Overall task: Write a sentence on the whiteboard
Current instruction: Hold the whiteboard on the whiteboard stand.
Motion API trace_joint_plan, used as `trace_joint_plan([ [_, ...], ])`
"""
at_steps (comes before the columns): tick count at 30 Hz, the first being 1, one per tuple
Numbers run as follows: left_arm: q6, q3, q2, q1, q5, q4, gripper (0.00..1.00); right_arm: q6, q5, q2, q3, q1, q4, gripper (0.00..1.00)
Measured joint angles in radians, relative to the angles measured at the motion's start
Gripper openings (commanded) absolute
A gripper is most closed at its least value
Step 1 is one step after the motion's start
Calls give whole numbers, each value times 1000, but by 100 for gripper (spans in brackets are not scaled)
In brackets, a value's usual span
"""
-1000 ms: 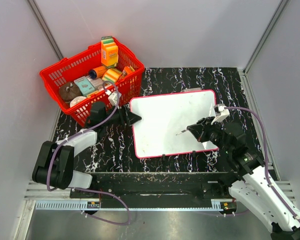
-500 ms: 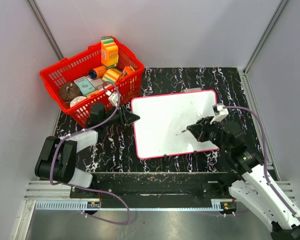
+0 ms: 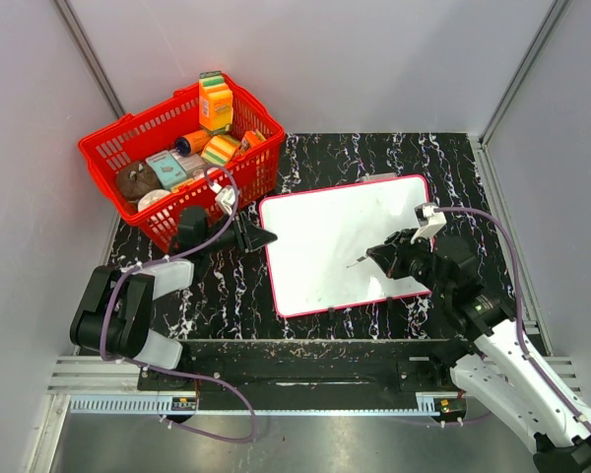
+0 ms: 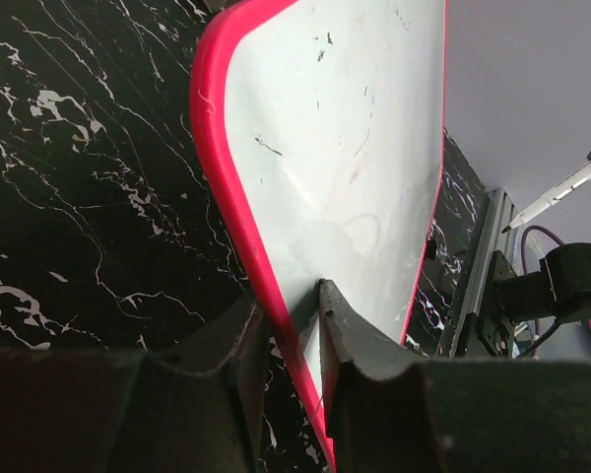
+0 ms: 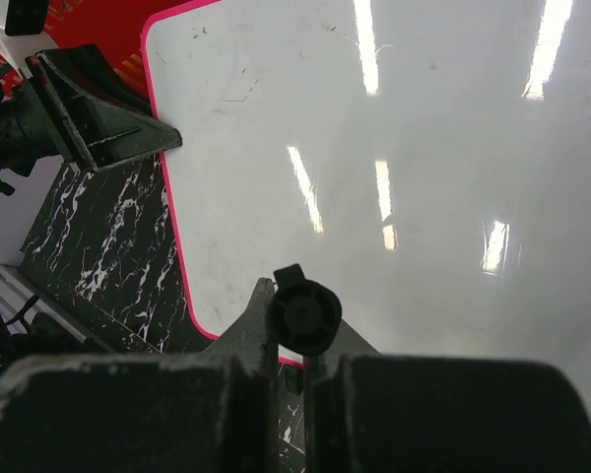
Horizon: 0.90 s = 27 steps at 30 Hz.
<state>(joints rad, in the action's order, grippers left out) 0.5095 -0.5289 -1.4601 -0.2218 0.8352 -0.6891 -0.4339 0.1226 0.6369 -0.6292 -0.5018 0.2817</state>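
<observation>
The whiteboard (image 3: 325, 232), white with a red-pink frame, is held tilted above the black marbled table and is blank apart from faint smudges. My left gripper (image 3: 267, 236) is shut on its left edge; in the left wrist view (image 4: 292, 298) one finger sits on the white face (image 4: 345, 128) and the other outside the frame. My right gripper (image 3: 382, 258) is shut on a marker (image 3: 359, 262) over the board's right half, tip pointing left. In the right wrist view the marker's round black end (image 5: 303, 315) sits between my fingers above the board (image 5: 424, 168).
A red basket (image 3: 108, 158) holding several grocery items stands at the back left, just behind my left arm. Grey walls enclose the table on three sides. A metal rail (image 3: 276, 379) runs along the near edge.
The whiteboard has shifted slightly to the right. My right gripper with the marker has edged a little toward the back.
</observation>
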Motion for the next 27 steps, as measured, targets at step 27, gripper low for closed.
trace_joint_plan([
  [27,-19,14,3,-42,5,-11,0,-16,67,79,-19,0,-126,0],
])
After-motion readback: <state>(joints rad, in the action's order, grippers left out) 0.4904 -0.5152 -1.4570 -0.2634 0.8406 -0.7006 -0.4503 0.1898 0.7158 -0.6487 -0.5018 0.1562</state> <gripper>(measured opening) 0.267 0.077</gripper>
